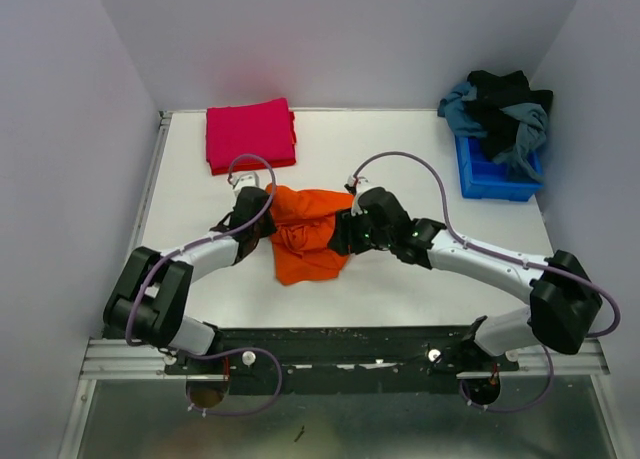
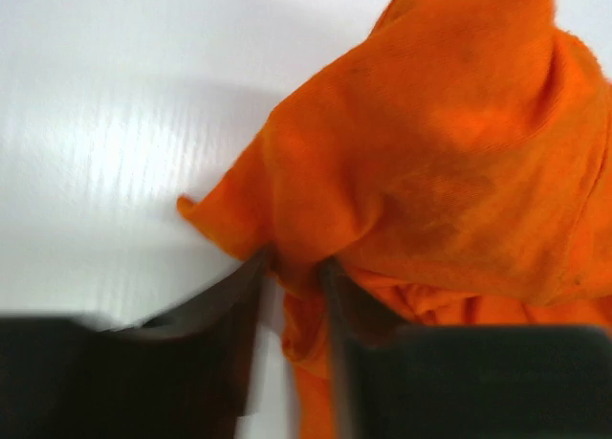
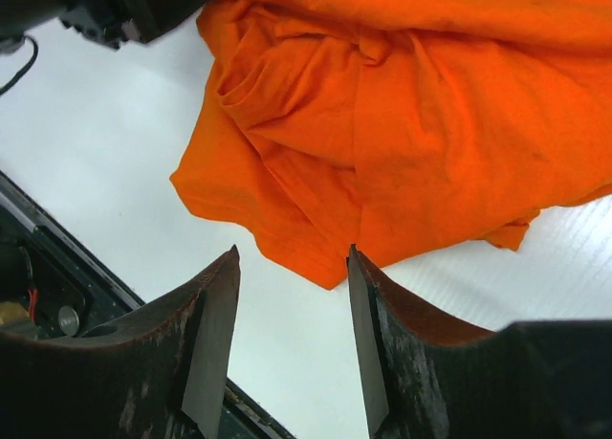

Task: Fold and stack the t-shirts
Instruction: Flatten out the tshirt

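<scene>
The orange t-shirt lies crumpled in the middle of the white table, between my two grippers. My left gripper is at its left edge, shut on a fold of the orange cloth. My right gripper is at the shirt's right side, open and empty; in the right wrist view its gap sits just short of a corner of the shirt. The pink-red t-shirt lies folded to a rectangle at the back left of the table.
A blue bin at the back right holds a heap of dark and grey-blue clothes. White walls close in the table on three sides. A black rail runs along the near edge.
</scene>
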